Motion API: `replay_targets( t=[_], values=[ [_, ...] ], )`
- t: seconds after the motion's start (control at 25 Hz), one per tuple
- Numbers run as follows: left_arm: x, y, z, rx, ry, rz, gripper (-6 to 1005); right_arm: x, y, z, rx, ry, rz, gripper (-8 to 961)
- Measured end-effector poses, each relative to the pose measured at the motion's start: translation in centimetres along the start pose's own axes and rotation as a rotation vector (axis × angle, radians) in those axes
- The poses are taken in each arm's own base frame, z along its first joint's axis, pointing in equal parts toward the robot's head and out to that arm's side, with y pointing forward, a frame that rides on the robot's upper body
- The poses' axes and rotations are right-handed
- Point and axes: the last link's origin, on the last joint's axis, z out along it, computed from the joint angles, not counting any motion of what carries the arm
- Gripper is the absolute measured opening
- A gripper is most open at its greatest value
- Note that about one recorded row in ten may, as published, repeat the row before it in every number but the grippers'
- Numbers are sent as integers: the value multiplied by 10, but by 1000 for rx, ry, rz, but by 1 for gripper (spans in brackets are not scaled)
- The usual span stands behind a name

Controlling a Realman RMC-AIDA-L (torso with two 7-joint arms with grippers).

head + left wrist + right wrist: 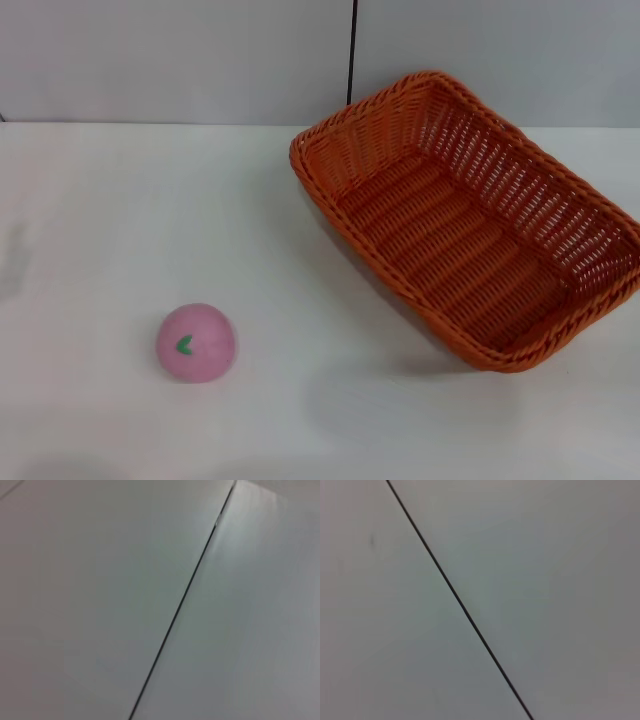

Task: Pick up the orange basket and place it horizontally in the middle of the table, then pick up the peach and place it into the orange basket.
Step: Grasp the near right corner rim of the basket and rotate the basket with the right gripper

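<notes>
The orange basket [470, 220] lies on the white table [120, 200] at the right, set at a slant, its long side running from the far middle toward the near right edge. It holds nothing. The pink peach [196, 343] with its green leaf mark rests on the table at the near left, well apart from the basket. Neither gripper shows in the head view. Both wrist views show only a pale flat surface crossed by a thin dark seam.
A pale wall stands behind the table, with a dark vertical seam [352, 50] above the basket. The basket's near right corner reaches the right border of the head view.
</notes>
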Motion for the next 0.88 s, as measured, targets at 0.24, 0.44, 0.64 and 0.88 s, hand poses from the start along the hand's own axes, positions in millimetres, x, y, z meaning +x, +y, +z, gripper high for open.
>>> replay_targets(
  t=[0.24, 0.44, 0.64, 0.88],
  values=[
    [-1, 1, 5, -44, -23, 3, 805, -8, 3, -4, -51, -23, 47, 367],
    [-1, 4, 5, -43, 2, -2, 805, -17, 1, 0, -89, -1, -14, 368],
    [2, 3, 2, -31, 14, 1, 805, -31, -1, 10, -189, 101, -7, 369],
    [1, 6, 3, -35, 26, -15, 804, -65, 6, 30, -384, 364, 41, 371]
  ],
)
